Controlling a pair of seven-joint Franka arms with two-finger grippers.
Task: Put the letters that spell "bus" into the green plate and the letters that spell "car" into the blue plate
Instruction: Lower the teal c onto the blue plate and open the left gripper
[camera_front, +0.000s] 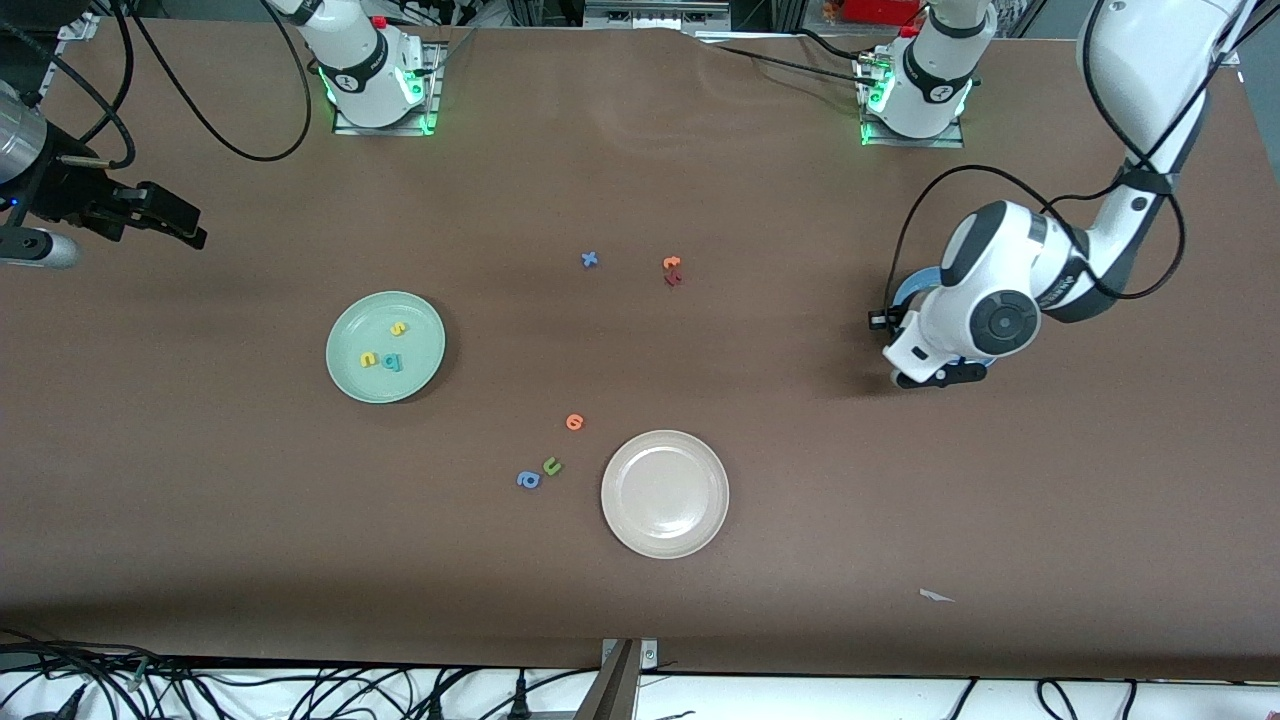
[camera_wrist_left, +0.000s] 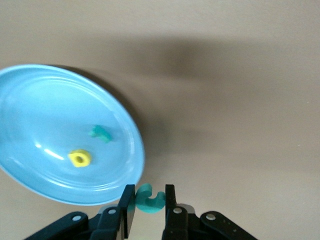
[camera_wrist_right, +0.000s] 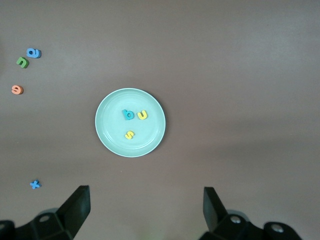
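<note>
Left wrist view showed our left tool (camera_wrist_left: 146, 201) clamped on the teal "c" (camera_wrist_left: 149, 198), its two dark fingers (camera_wrist_left: 170, 202) pinching the letter from both sides just beside the rim of the blue plate (camera_wrist_left: 30, 90). On that plate lay the yellow "a" (camera_wrist_left: 79, 158) and, near it, the thin teal "r" (camera_wrist_left: 100, 132), the two apart from each other. From the front camera we saw this tool at the left arm's end of the desk (camera_front: 900, 520), with the arm's wrist covering most of the blue plate.

Our right tool (camera_wrist_right: 146, 205) stood wide, with nothing between its fingers, up over the right arm's end of the desk, where that arm waited. Below its camera sat the green plate (camera_front: 345, 375), holding the teal "b" (camera_front: 393, 362), the yellow "u" (camera_front: 368, 359) and the yellow "s" (camera_front: 398, 328); the "b" and "u" lay just beside each other, the "s" a little apart.

Nearer the front camera than the green plate we saw a cream-white plate (camera_front: 665, 493), and beside it an orange letter (camera_front: 574, 422), an olive-green "u" (camera_front: 551, 466) and a blue rounded letter (camera_front: 528, 480). Farther from the camera lay a blue "x" (camera_front: 590, 259) and an orange and dark red pair (camera_front: 672, 271).
</note>
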